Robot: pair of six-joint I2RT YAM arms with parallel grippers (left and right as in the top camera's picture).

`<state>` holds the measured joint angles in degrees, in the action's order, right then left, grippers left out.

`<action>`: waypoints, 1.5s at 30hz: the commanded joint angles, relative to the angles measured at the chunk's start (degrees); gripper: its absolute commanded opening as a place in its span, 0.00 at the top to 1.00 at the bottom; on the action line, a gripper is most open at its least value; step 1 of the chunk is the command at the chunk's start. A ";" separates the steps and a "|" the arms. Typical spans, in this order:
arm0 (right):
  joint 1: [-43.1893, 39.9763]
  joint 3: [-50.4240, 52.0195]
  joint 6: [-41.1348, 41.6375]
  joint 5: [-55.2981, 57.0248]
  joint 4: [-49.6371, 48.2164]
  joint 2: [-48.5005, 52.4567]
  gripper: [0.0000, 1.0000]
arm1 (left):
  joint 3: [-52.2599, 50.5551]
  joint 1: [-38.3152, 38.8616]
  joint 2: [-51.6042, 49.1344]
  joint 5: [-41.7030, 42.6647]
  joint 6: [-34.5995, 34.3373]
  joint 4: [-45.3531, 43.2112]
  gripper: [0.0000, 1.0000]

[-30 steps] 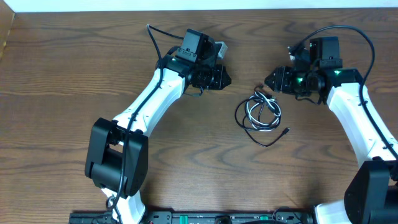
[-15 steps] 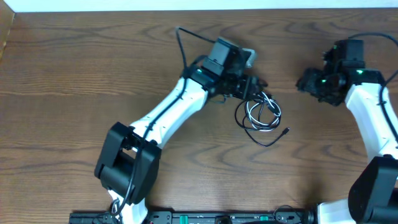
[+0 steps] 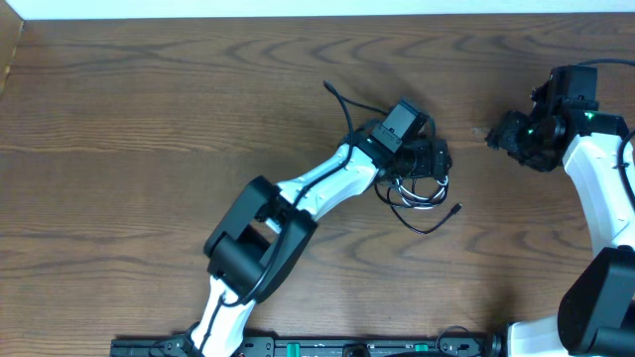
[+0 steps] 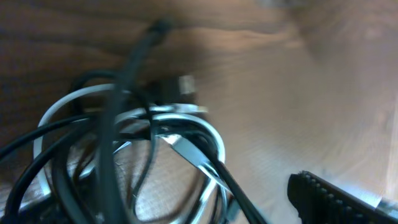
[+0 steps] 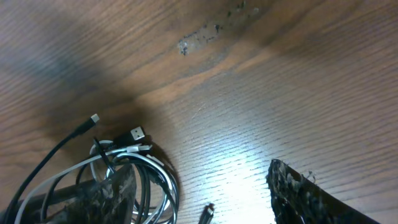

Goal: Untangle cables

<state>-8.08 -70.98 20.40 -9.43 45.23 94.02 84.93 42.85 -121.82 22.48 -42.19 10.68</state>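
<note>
overhead even, sharp | left wrist dim, cables [image 4: 152, 118] blurred | right wrist glare

Cables [image 3: 413, 201] partly beneath left pincer [image 3: 437, 164]

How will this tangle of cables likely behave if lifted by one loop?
The cables will probably sag and come up as one floppy clump, since thin white and black loops interlock. They look light, so a push would likely slide the whole bundle across the table.

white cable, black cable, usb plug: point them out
white cable [image 4: 62, 99], left wrist view, top of its loop
black cable [image 4: 134, 59], left wrist view, upper stretch near its end
usb plug [image 5: 137, 133], right wrist view, plug body
</note>
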 commanded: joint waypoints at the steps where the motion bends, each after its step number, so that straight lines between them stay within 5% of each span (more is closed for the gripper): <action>1: -0.13 -0.15 -0.76 0.09 0.46 0.17 0.36 | 0.42 -0.31 -0.66 -1.20 -4.59 -2.19 0.44; 2: -0.13 -0.15 -0.79 0.11 0.57 0.17 0.36 | 0.42 -0.52 -0.52 -1.14 -3.72 -3.10 0.70; 4: -0.13 -0.15 -0.79 0.09 0.57 0.17 0.36 | 0.42 -1.09 -0.31 -1.14 -3.30 -3.54 0.92; 12: 0.00 -0.15 -7.85 -8.94 -0.22 0.17 0.37 | 0.44 -7.69 3.87 9.51 1.49 -3.48 0.92; 15: 0.94 -0.15 -18.16 -25.77 -2.71 0.17 0.38 | 0.44 -12.44 6.73 26.36 1.44 -3.50 0.93; 20: 5.25 -0.15 -20.20 -38.29 -8.96 0.17 0.35 | 0.44 -18.18 7.41 42.12 1.79 -3.52 0.92; 28: 12.68 -0.15 1.55 -25.35 -14.62 2.58 0.38 | 0.44 -22.73 7.63 53.35 4.44 -10.23 0.92; 45: 20.94 -0.15 15.58 -22.93 -21.66 11.32 0.42 | 0.44 -24.46 9.57 51.82 4.17 -11.69 0.93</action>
<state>12.14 -70.96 30.89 -34.92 23.75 102.63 84.86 18.48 -114.78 73.58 -38.74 -0.49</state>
